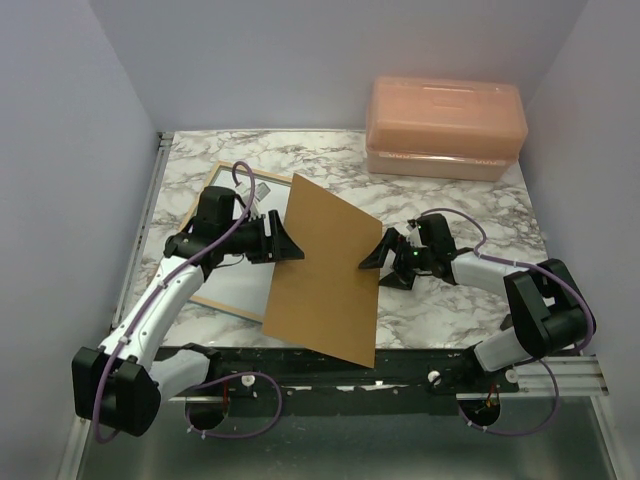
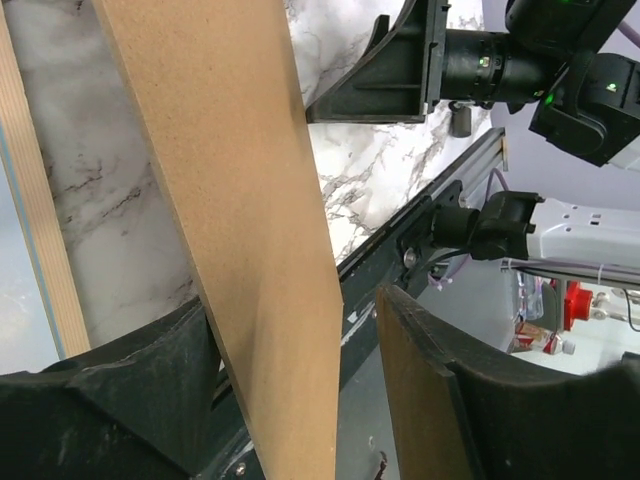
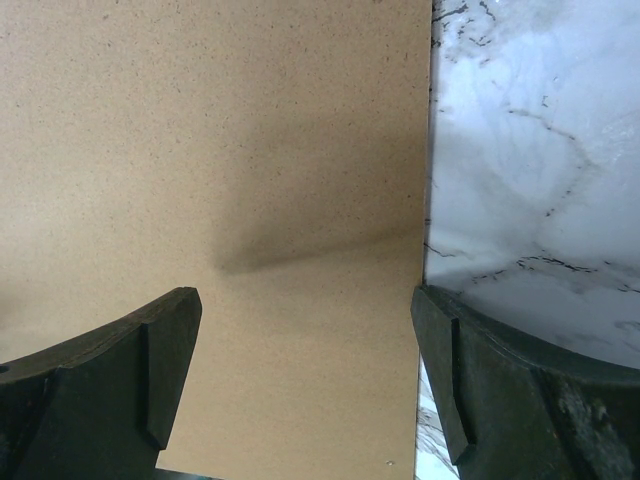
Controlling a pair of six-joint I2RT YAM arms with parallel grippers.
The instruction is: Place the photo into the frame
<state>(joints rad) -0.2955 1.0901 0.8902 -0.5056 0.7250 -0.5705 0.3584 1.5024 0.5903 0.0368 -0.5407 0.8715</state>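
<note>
My left gripper (image 1: 288, 243) and right gripper (image 1: 370, 256), both with fingers spread, flanked the brown backing sheet (image 1: 325, 275). The frame (image 1: 228, 306) lay pale side up on the table (image 1: 450, 310), just left of my left gripper.

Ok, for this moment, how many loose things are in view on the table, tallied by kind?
Brown hardboard sheet: 1
Picture frame, pale wood side up: 1
Peach plastic box: 1
Total: 3
</note>
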